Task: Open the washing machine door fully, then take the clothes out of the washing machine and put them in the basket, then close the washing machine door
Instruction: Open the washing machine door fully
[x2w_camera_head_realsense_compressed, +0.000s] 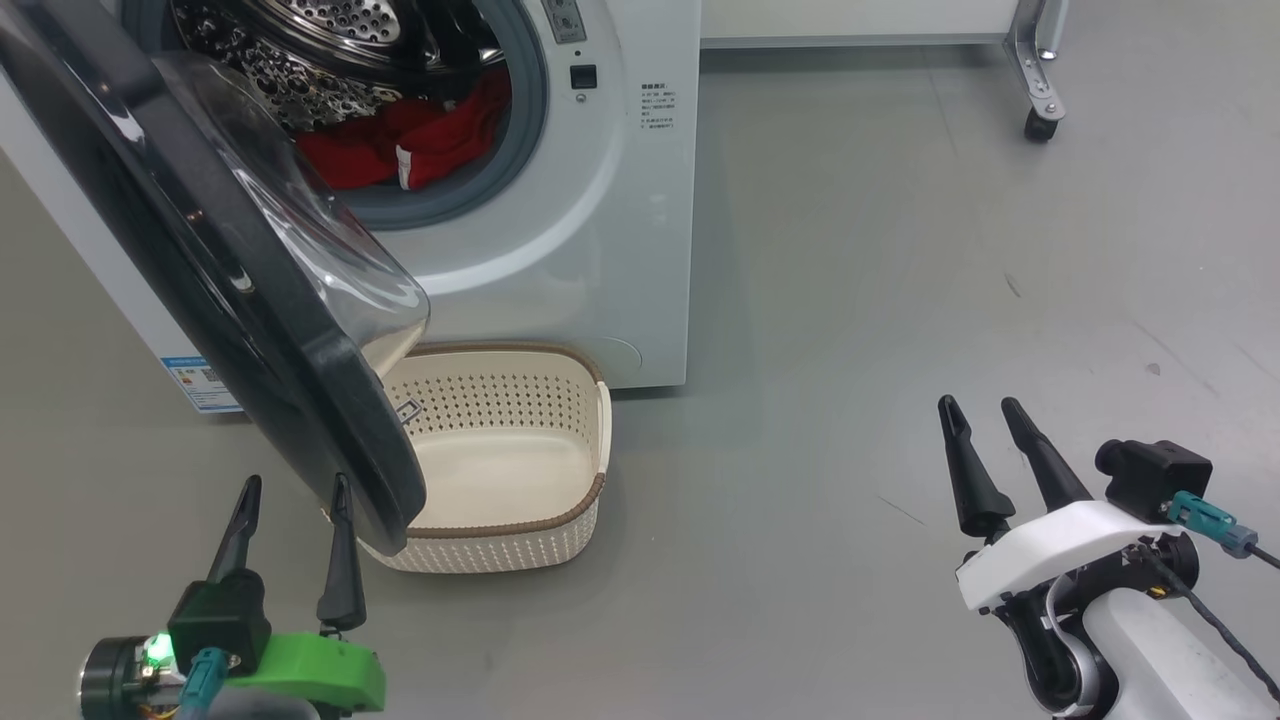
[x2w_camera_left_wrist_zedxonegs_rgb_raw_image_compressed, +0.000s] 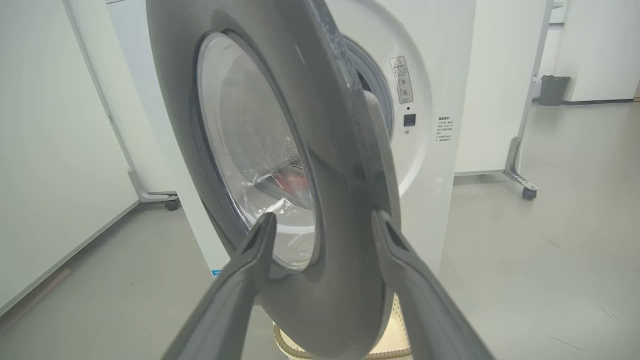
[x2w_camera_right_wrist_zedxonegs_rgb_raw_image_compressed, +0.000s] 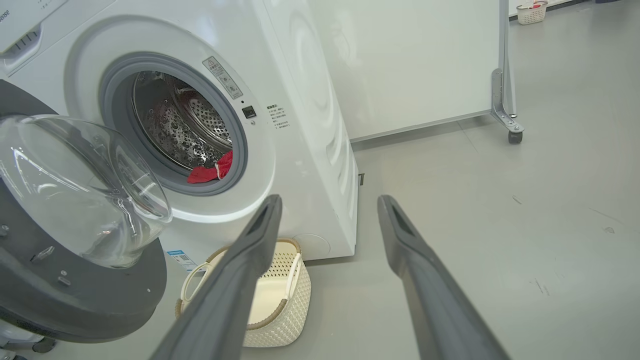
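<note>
The washing machine (x2w_camera_head_realsense_compressed: 600, 250) stands on the grey floor, its round grey-gasketed mouth uncovered. The washing machine door (x2w_camera_head_realsense_compressed: 250, 330) is swung out towards the robot's left, with the glossy black rim outward and the clear glass bowl bulging towards the drum. The basket (x2w_camera_head_realsense_compressed: 500, 548) sits on the floor against the machine's front, partly under the door's lower edge, with its cream bottom in plain sight. The clothes (x2w_camera_head_realsense_compressed: 420, 140), red with a strip of white trim, lie heaped in the steel drum at its front lip. The left pincer (x2w_camera_head_realsense_compressed: 296, 482) is spread wide astride the door's lower rim; whether it touches the rim cannot be told. The right pincer (x2w_camera_head_realsense_compressed: 978, 402) is spread wide over bare floor, well apart from the machine, gripping nothing.
</note>
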